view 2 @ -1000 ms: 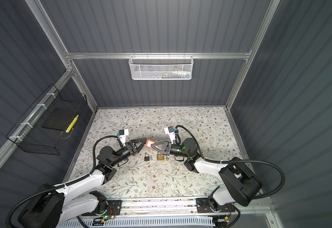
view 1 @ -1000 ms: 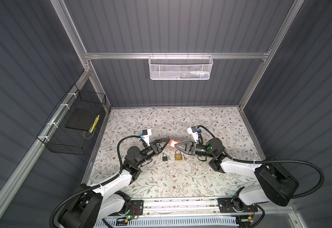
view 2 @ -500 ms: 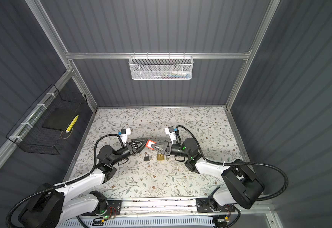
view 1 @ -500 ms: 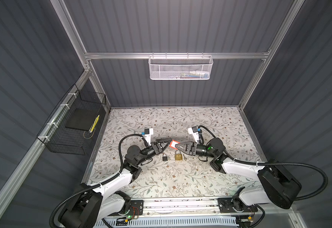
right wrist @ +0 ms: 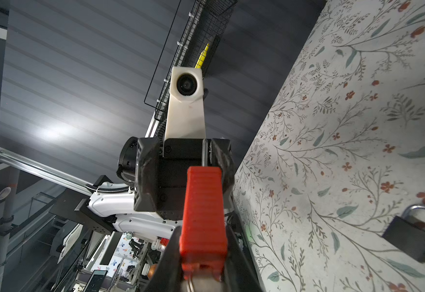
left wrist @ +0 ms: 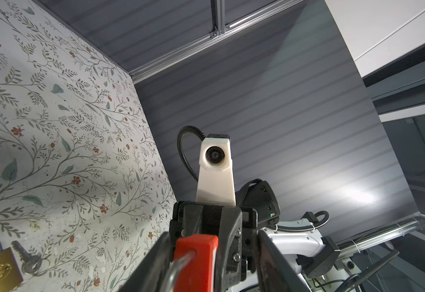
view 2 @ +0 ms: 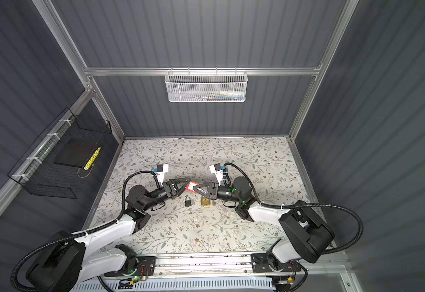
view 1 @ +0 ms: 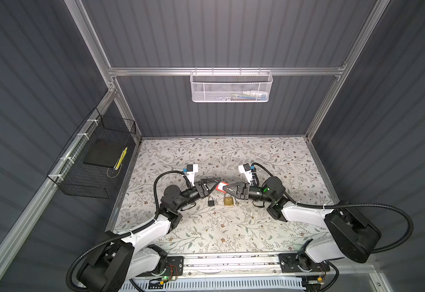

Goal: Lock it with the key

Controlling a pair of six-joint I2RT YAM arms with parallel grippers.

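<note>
Floral tabletop inside grey slatted walls lay mostly bare. Near its middle the red padlock was held, seemingly clear of the surface, clamped by its body in the right gripper, which reached in from 3 o'clock. The left gripper, from 9 o'clock, had its jaws standing either side of the shackle; whether they squeezed anything could not be told, nor whether a key sat in that lock. So the pick-up looked done, with closing and turning probably left. Just at 6 o'clock lay a black padlock and a brass padlock with a loose key beside it, crowding any move downward. Toward 12 o'clock the surface was open, and the 2 baskets, white and black, hung well apart.
</note>
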